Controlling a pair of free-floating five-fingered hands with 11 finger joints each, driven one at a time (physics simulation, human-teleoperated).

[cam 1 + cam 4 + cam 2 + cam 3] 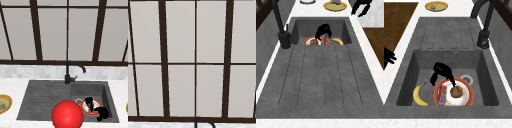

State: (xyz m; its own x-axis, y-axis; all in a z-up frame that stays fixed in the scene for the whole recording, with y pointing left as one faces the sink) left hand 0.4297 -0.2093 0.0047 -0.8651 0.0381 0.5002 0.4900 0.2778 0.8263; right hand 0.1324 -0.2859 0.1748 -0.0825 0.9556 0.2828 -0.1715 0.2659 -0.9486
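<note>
Grey stone sink (pixel 446 30) is set in a white worktop (pixel 10 85), with a black faucet (pixel 67 75) behind it. Low in the front view sits a red ball (pixel 67 115). Inside the basin lies a red-rimmed plate (pixel 470 93), with a banana (pixel 417 96) just beside it. One hand (pixel 442 70) hangs over the plate's edge, loosely spread and bent downward. One fingertip touches the brown bun (pixel 456 92) and it pinches nothing. A pink packet (pixel 442 95) lies next to the bun. Another hand (pixel 361 6) hovers off the worktop's front, and I cannot tell whether it is spread or curled
</note>
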